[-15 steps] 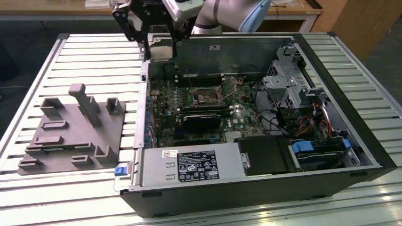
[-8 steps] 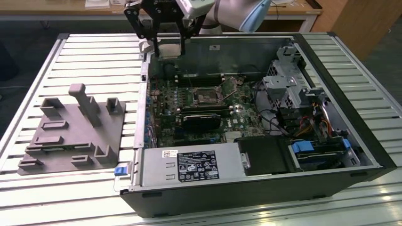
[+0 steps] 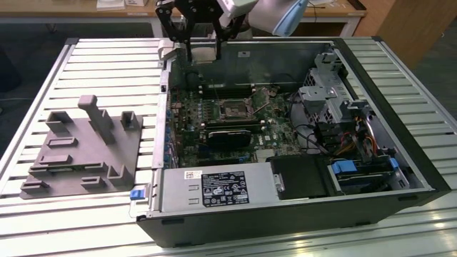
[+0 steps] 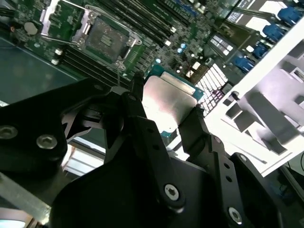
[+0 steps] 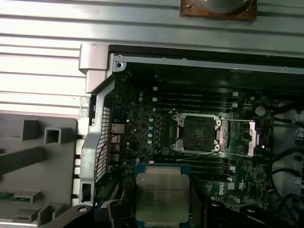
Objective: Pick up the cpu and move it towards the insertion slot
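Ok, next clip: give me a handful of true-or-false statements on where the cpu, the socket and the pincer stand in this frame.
1. The pincer is shut on the cpu. True.
2. The cpu already sits inside the insertion slot. False: the slot is empty, and the chip is held apart from it in both wrist views.
3. The slot's metal bracket is swung open. True.
4. The grey fixture plate lies inside the computer case. False: it rests on the slatted table, at the exterior view's left of the case.
5. The pincer is open. False: its fingers grip the chip's edges.
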`<state>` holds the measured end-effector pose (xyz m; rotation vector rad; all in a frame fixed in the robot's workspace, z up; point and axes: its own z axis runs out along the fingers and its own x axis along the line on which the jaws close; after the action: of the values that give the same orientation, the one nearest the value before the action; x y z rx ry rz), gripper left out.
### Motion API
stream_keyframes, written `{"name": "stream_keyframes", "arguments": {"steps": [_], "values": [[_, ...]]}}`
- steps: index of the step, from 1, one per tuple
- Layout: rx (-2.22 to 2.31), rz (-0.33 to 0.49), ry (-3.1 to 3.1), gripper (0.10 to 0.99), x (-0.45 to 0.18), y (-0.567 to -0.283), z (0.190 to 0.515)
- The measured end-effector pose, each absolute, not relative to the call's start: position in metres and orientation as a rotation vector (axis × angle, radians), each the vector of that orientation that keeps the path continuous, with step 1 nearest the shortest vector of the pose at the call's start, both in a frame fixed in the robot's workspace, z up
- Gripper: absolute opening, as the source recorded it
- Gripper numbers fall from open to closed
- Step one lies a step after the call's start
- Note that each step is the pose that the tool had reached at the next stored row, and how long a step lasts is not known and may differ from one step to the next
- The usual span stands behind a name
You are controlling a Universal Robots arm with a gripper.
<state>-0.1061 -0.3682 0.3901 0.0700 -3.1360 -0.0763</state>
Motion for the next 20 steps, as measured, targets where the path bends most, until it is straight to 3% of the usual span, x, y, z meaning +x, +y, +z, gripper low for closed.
{"name": "stream_keyframes", "arguments": {"steps": [20], "values": [[0.070, -0.076, -3.136, 0.545, -0.065, -0.340, 0.390]]}}
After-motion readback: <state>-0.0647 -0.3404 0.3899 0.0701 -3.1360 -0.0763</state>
